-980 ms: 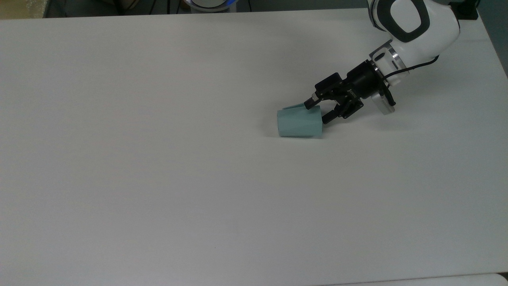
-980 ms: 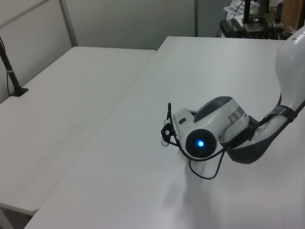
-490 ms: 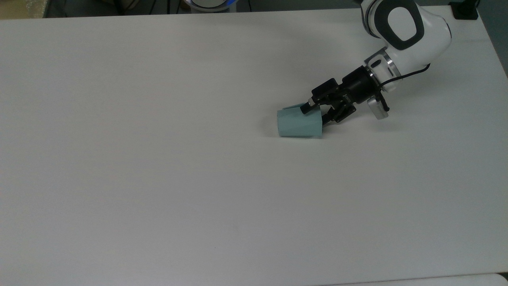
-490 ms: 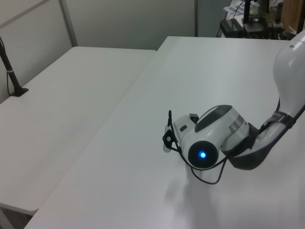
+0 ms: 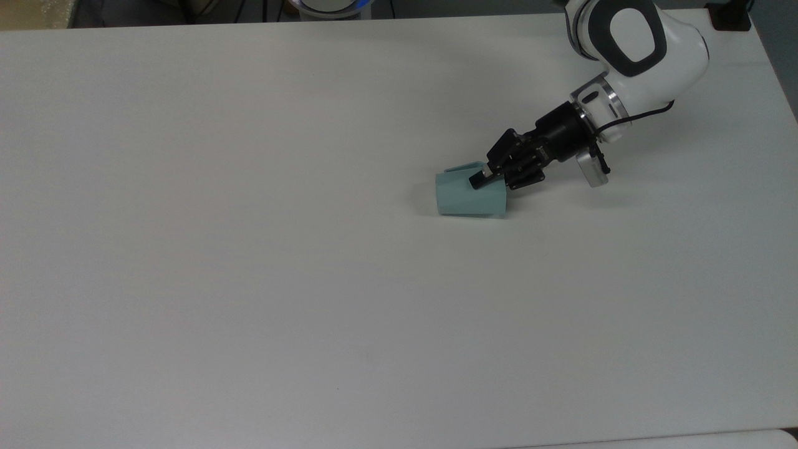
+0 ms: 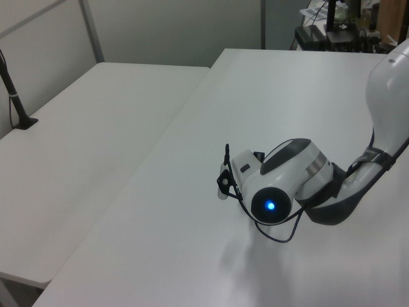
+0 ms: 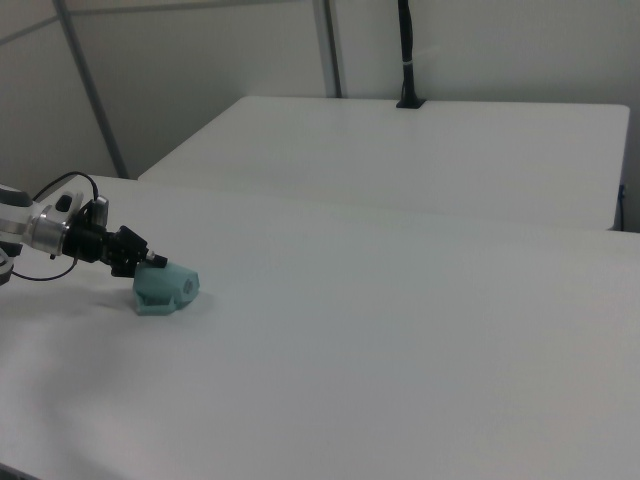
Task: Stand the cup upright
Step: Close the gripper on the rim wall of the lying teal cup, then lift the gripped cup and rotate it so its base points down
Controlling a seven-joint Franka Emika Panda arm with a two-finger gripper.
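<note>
The pale teal cup (image 5: pixel 466 197) lies on its side on the white table (image 5: pixel 249 249), wide rim toward the top view's right, small handle on its far side. My gripper (image 5: pixel 481 181) reaches in from the rim end, fingers drawn together on the cup's upper wall near the rim. In the right view the cup (image 7: pixel 166 289) rests on its side with the gripper (image 7: pixel 153 262) on its top left edge. The left view has the arm's white wrist (image 6: pixel 275 192) low over the table, with the cup hidden behind it.
A second white table (image 6: pixel 96 128) stands alongside, with only a thin seam between the two. A black post (image 7: pixel 405 55) rises at its far edge. The table's edge (image 5: pixel 776 68) runs close behind the arm in the top view.
The fingers, spread apart a second ago, have closed onto the cup's wall. The wrist has dropped and edged toward the cup; the cup has stayed in place.
</note>
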